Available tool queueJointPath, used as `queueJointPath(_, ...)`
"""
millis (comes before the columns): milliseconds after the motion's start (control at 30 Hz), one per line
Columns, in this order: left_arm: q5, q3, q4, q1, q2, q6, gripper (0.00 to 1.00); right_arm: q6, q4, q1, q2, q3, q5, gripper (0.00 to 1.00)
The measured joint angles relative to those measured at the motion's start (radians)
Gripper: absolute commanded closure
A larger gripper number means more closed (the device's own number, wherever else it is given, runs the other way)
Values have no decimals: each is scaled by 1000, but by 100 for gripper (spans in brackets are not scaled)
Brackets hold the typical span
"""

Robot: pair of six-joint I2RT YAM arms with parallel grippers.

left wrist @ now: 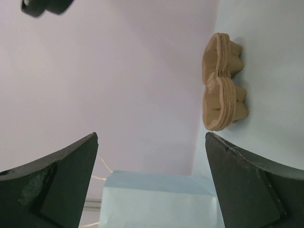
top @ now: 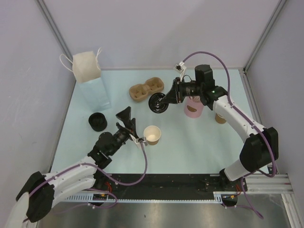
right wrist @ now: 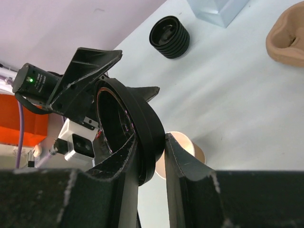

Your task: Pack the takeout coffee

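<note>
A stack of brown molded-pulp cup carriers (top: pixel 146 89) lies toward the far side of the pale blue table (top: pixel 190 152). Left of the carriers stands a light blue paper bag (top: pixel 96 90) with white cord handles. A stack of black lids (top: pixel 97 121) sits left of and nearer than the carriers. To their right stands a pink cup (top: pixel 194 109), with tan nested cups (top: pixel 220 118) farther right.

walls (top: pixel 142 28): pale lilac | table (top: pixel 199 147): pale blue | corner posts (top: pixel 54 31): grey metal
</note>
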Motion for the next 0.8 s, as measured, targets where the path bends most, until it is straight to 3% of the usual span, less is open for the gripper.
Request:
queueJointPath(400,119,-145,381,-26,5,236,1,-86,-19,139,60,-5,110,73)
queueJointPath(800,229,-145,476,-29,49,361,1,-119,-25,196,78,-6,169,73)
